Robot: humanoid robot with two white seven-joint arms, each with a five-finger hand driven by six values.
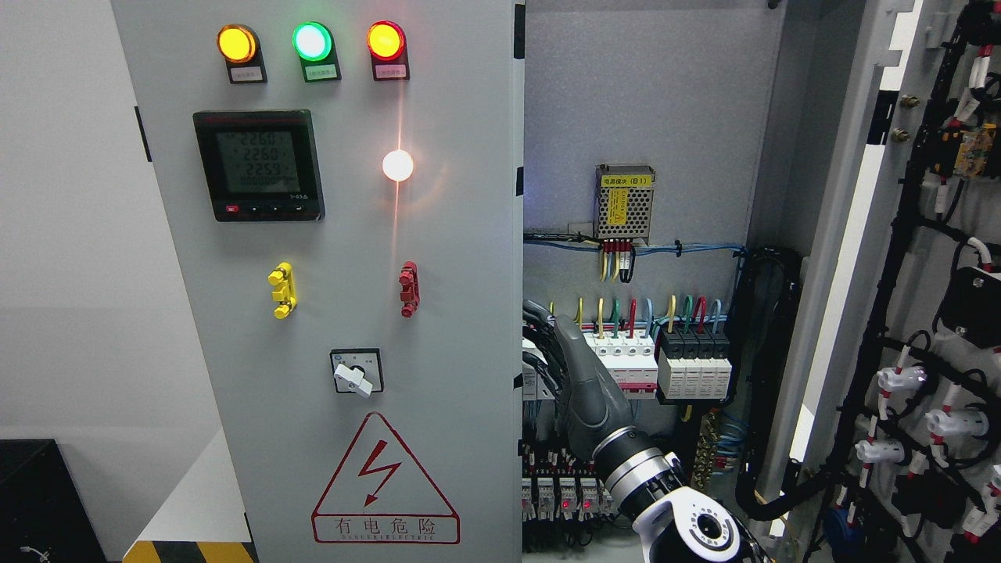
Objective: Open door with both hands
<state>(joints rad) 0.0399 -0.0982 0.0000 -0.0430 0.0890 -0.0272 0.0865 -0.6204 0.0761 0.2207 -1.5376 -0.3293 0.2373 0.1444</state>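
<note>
— One hand is all we can see. Our right hand [559, 356] comes up from the bottom right. Its dark fingers [539, 313] are open, reaching behind the edge of the left door [328, 297].

— Are they holding on tight?

— We think not, because they are open. But the tips go behind the door, so we cannot see all of them.

— Where is the door from the fingers?

— It is to the left of the fingers, touching them. The door is tall, and its edge runs straight up and down. The fingers reach behind that edge a bit below the middle.

— What is past the hand?

— The silver wrist [637, 461] and the white arm go down to the bottom right corner. Behind them is the open inside of the cabinet, with white breakers [626, 360] and colored wires.

— What about the other door?

— The right door [931, 313] is already swung open, far to the right. We can see black cables on its back.

— And our left hand?

— We cannot see it at all. So the right hand is the nearer one. We think it must swing the left door toward us and out to the left.
</note>
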